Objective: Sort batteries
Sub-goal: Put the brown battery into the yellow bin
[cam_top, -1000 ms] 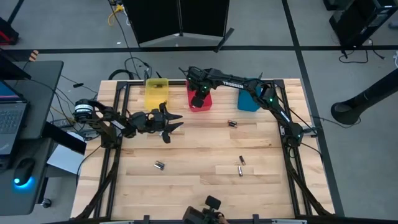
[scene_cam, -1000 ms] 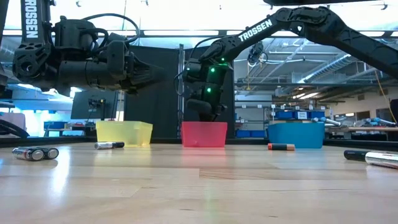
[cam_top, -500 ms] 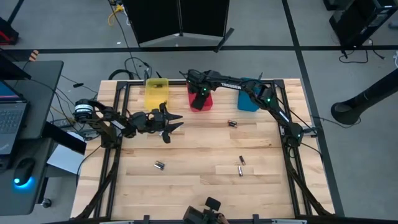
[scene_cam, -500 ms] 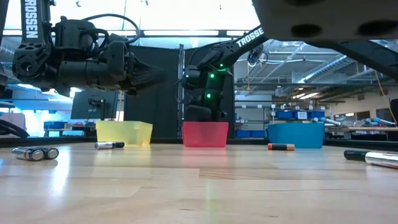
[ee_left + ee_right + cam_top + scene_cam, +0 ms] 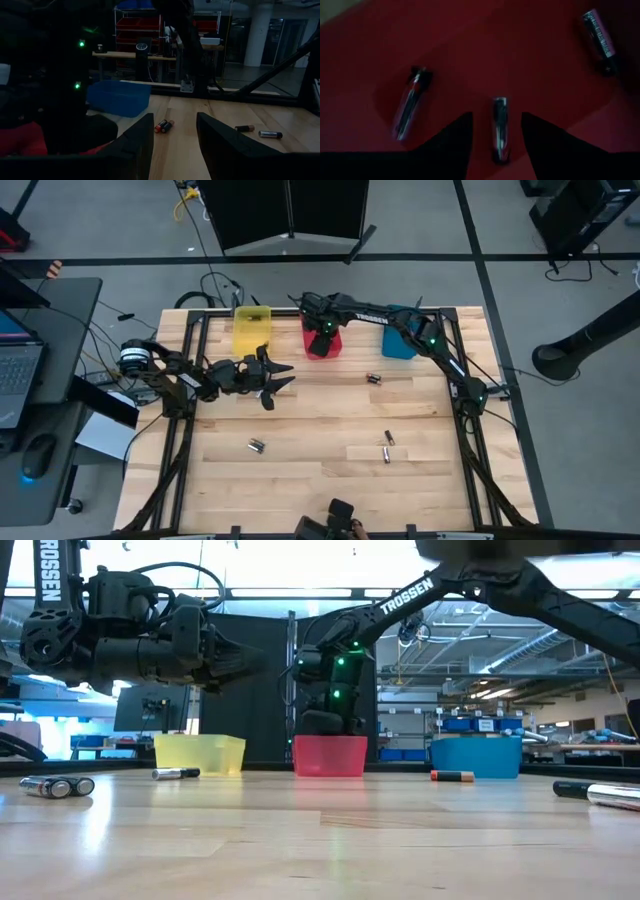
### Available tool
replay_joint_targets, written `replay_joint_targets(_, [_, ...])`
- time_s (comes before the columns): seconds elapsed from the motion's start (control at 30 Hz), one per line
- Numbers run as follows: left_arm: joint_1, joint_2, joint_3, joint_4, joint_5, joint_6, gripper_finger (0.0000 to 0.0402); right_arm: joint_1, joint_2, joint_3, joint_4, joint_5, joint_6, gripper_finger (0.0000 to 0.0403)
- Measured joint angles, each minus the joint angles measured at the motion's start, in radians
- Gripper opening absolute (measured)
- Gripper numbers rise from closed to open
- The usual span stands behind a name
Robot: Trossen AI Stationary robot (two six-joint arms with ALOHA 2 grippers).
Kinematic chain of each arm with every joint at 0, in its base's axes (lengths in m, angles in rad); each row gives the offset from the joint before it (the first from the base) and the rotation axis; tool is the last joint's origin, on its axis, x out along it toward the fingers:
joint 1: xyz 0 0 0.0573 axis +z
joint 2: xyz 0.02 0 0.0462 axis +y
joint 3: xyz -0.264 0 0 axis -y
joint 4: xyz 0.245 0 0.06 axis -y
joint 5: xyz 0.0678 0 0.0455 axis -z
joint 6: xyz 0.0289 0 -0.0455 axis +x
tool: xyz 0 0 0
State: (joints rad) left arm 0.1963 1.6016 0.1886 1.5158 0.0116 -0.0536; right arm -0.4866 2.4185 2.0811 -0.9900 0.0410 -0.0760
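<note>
Right gripper [image 5: 321, 340]: lowered into the red bin [image 5: 322, 345], slightly deeper than a second ago, when already inside it; fingers [image 5: 454, 145] now parted after standing much closer together, nothing between the tips.
Released cell [image 5: 500, 127]: slim, silvery, dark-ended, lying on the red floor in line with the gap between the fingers; apparently just dropped.
Other cells in red bin: one slim reddish cell [image 5: 410, 102] lying aslant, one larger labelled cell [image 5: 600, 40] near the wall; three in all, apart from one another.
Meaning for task: one more battery judged sorted; right arm probably free to fetch another.
Left gripper [image 5: 275, 378]: hovering above the table near the yellow bin [image 5: 251, 330], unchanged from a second ago; fingers [image 5: 135, 145] well apart, empty.
Loose cells on table: pair lying side by side [image 5: 257, 446] near the left front; two slim cells [image 5: 388, 446] right of centre; one short pair [image 5: 373, 379] just before the red and blue bins.
Appearance of loose cells: small cylinders, silvery or dark; the pair [image 5: 164, 126] near the blue bin [image 5: 399, 340] orange-tipped in the left wrist view; two more [image 5: 260, 131] lying farther off, end to end.
Remaining work: several cells not yet binned.
</note>
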Motion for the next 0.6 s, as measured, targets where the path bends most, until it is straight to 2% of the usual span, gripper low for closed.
replay_joint_targets(0.1, [0.000,0.000,0.000,0.002,0.000,0.000,0.0156,0.012,-0.033,0.000,-0.011,0.012,-0.030,0.0193])
replay_joint_targets(0.17, [0.000,0.000,0.000,0.006,0.000,0.000,0.0156,0.023,-0.069,0.000,-0.013,0.029,-0.053,0.0185])
replay_joint_targets(0.27, [0.000,0.000,0.000,0.008,0.000,0.000,0.0156,0.045,-0.124,0.000,-0.012,0.061,-0.096,0.0142])
replay_joint_targets(0.43, [0.000,0.000,0.000,0.007,0.000,0.000,0.0156,0.091,-0.189,-0.009,0.005,0.066,-0.119,0.0022])
replay_joint_targets(0.6, [0.000,0.000,0.000,0.002,0.023,0.000,0.0156,0.134,-0.277,-0.170,0.172,0.067,-0.114,0.0012])
